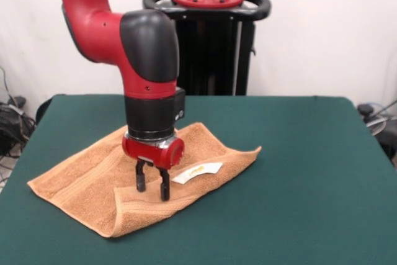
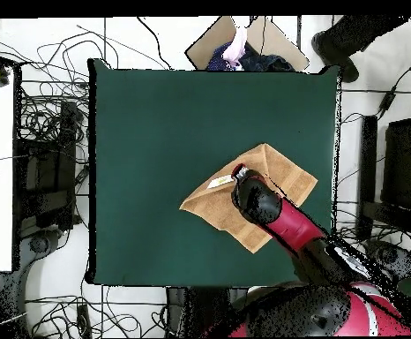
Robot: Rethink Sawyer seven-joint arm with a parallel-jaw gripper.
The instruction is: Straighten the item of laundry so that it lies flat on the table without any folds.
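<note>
Green table (image 1: 298,172) carries the towel (image 1: 80,178), folded beneath our claw (image 1: 152,185), which hangs fully open, holding nothing. We should pinch the flap's edge by the label (image 1: 197,172), then peel outward.

no text readable — white care label (image 1: 197,172) illegible.

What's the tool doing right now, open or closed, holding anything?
Tool: open, fingers apart and holding nothing, tips down at the folded-over edge of the orange-tan towel beside its white care label.
</note>
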